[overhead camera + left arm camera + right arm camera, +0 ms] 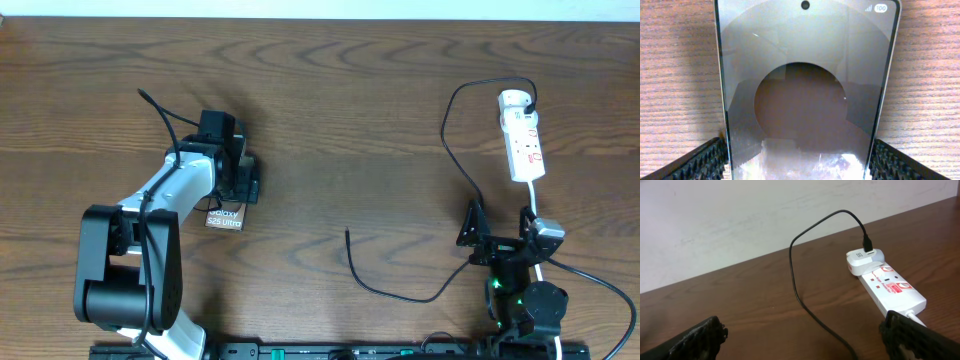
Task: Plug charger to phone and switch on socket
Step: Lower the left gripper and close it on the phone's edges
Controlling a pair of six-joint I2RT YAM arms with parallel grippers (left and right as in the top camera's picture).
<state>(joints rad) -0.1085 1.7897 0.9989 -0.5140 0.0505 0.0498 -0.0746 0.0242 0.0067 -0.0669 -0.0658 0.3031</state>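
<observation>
The phone [226, 219] lies flat on the wooden table at the left, its "Galaxy S25 Ultra" lettering showing. In the left wrist view the phone [805, 90] fills the space between my fingers. My left gripper [237, 183] sits over its far end, and both finger pads [797, 167] touch its side edges. The charger [400, 297] runs from the white socket strip [524, 145] in a loop to a free tip near the table's middle [347, 232]. My right gripper [497, 228] is open and empty, held well above the table. The charger cable [800, 292] passes under its fingers [802, 340] toward the socket [892, 287].
A white adapter [865, 260] with the black charger connector sits in the socket's far end. The strip's white lead [537, 205] runs back toward the right arm base. A pale wall [765, 220] stands behind the table's far edge.
</observation>
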